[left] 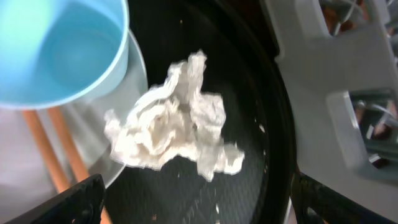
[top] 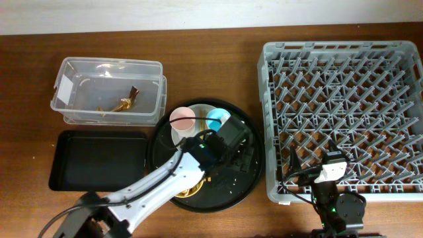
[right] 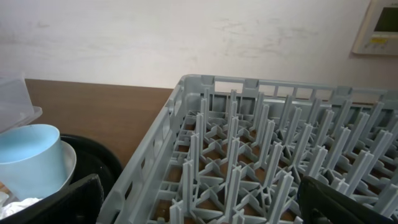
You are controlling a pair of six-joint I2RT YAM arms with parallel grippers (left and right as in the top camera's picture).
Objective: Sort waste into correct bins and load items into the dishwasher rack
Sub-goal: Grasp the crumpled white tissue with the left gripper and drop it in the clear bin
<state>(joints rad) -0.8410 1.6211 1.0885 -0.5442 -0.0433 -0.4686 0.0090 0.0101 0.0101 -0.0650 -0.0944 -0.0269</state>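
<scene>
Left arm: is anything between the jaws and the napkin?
No obstacle. In the left wrist view the open left gripper hangs over the crumpled napkin; between them is only bare round black tray with a few white specks.

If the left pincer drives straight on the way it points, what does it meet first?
Most likely the crumpled napkin on the round black tray, centred ahead of the open left pincer; the light-blue cup sits off-line. Distance is unclear.
</scene>
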